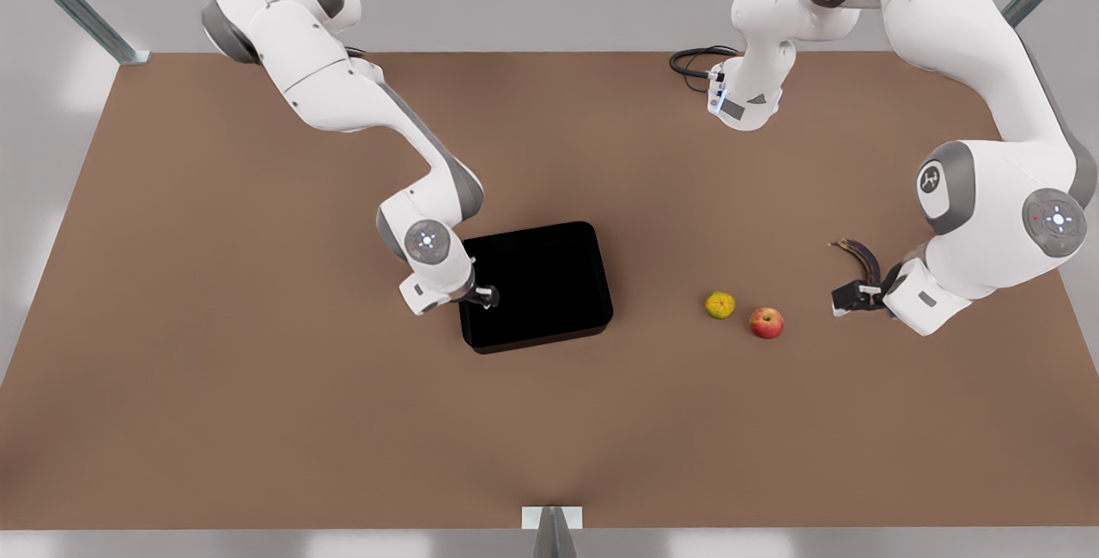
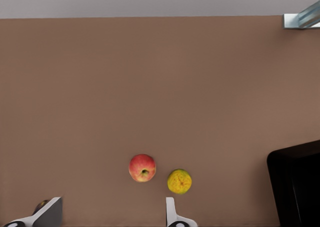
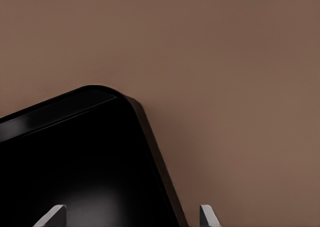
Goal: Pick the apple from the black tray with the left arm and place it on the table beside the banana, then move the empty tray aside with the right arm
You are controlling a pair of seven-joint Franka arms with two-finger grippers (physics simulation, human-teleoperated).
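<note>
The apple [image 2: 142,167] lies on the table [image 2: 150,87] just beside a yellow-green mottled fruit [image 2: 179,181]. The left gripper [image 2: 112,212] hangs near them, fingers [image 2: 171,213] spread apart. A corner of the black tray [image 2: 295,187] shows at the edge.

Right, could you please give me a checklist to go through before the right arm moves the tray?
1. Apple out of the black tray, resting on the table: ok.
2. Apple close to the banana, next to a yellow-green fruit: ok.
3. Tray carries nothing: ok.
4. Right gripper open, one finger inside the tray's rim and one outside: ok.
5. Right fingers low enough to catch the rim: cannot tell.
6. Left gripper open by the banana, well apart from the tray: ok.
</note>
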